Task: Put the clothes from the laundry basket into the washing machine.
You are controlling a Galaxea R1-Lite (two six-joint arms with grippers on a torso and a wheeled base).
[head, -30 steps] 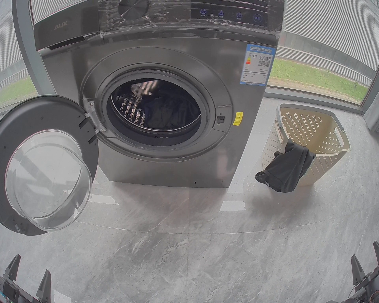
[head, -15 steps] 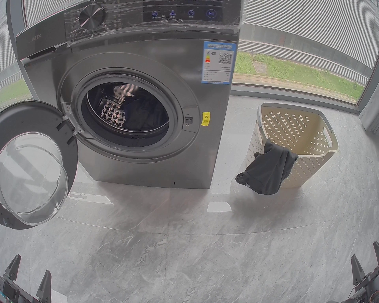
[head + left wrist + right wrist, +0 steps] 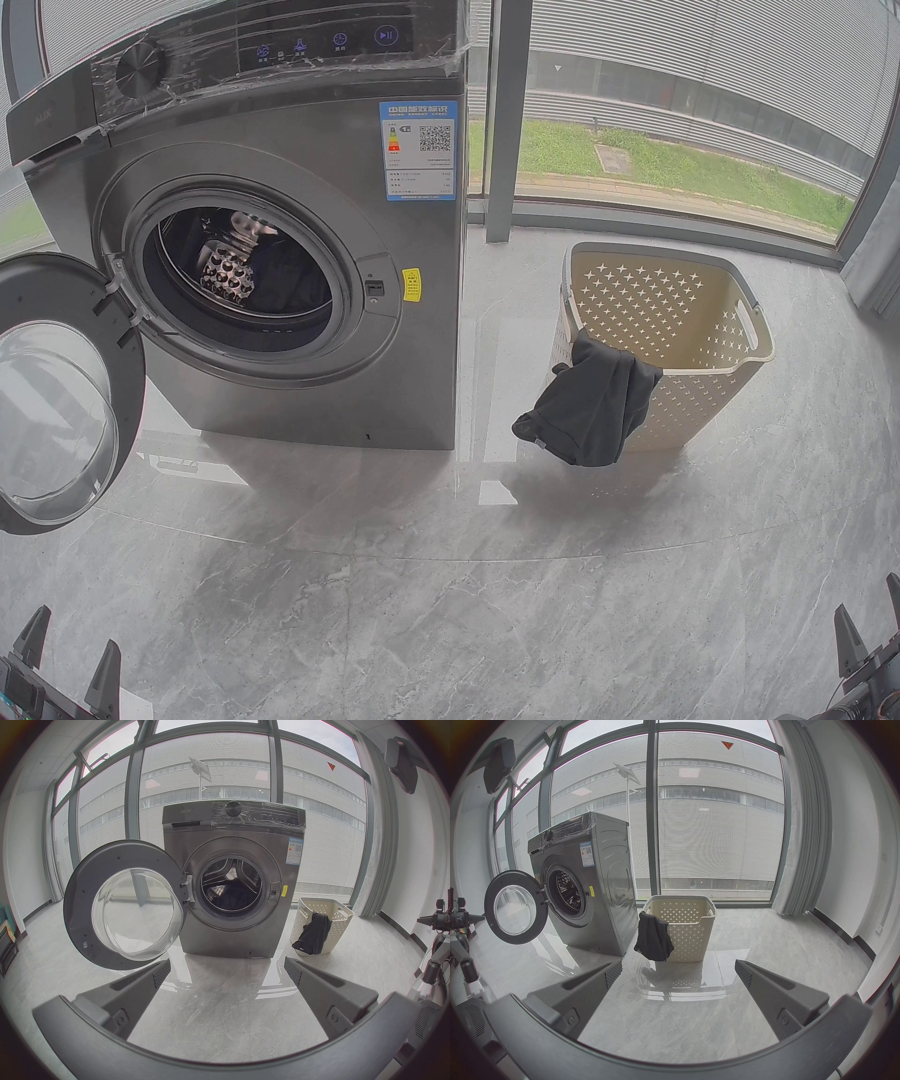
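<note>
**Approach to the basket.** The robot is facing the washing machine [image 3: 427, 375], which is standing on the left, and the laundry basket [image 3: 656, 251], which is standing just to its right. Both arms are hanging low at the near edge of the scene. The left gripper [image 3: 226, 963] is holding its fingers spread wide on nothing, and the right gripper [image 3: 678, 963] is doing the same.

A dark garment [image 3: 591, 408] is draping over the basket's near-left rim, with most of it hanging down the outside wall. The step in hand appears to be closing in on this garment. The right gripper, being on the basket's side, would probably do best pinching the thick fold at the rim rather than the loose hem. It should then be lifting until the cloth is clearing the rim before carrying it left.

The round door [image 3: 56, 394] is standing wide open at far left, leaving the drum mouth [image 3: 239, 272] free. Dark clothes [image 3: 286, 281] are already lying inside.

**Materials.**
- **Garment:** looking soft, matte and limp.
- **Basket:** rigid cream plastic, with walls pierced by star-shaped holes and slotted handles.
- **Machine:** grey metal, with clear film clinging to its top panel.
- **Door:** a dark ring around a bulging clear window.
- **Floor** [image 3: 422, 600]: glossy, grey-veined, throwing reflections.
</note>
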